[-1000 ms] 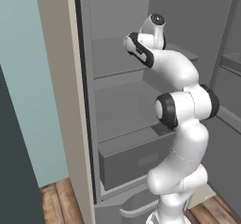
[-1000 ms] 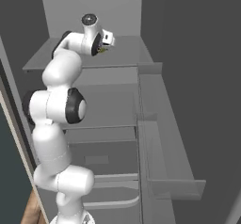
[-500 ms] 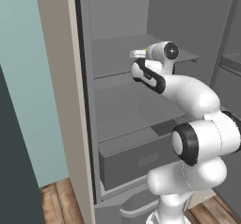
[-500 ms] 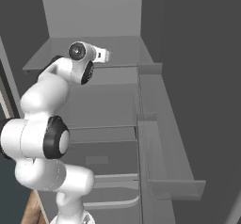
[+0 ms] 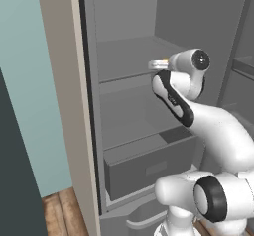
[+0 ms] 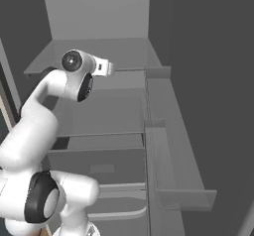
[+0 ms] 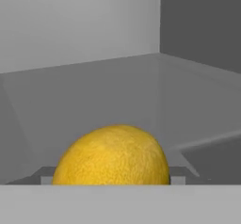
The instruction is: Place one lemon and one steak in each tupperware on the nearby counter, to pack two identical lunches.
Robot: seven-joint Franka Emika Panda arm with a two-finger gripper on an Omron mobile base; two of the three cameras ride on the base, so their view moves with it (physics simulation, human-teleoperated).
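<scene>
A bright yellow lemon sits between my fingertips, filling the bottom middle of the hand view. My gripper is shut on it, with a grey finger pad at each side. From the left base view the gripper hangs in front of the open fridge at upper-shelf height, a sliver of the lemon showing at its tip. In the right base view the gripper points toward the fridge's right side. The steak, the tupperware and the counter are out of view.
The fridge stands open with a bare grey upper shelf, a lower shelf and a closed drawer. Door bins jut out on the right. The beige fridge side and a teal wall lie left.
The hand has come down and back from the upper shelf with the lemon still gripped. The elbow has swung toward the cameras.
</scene>
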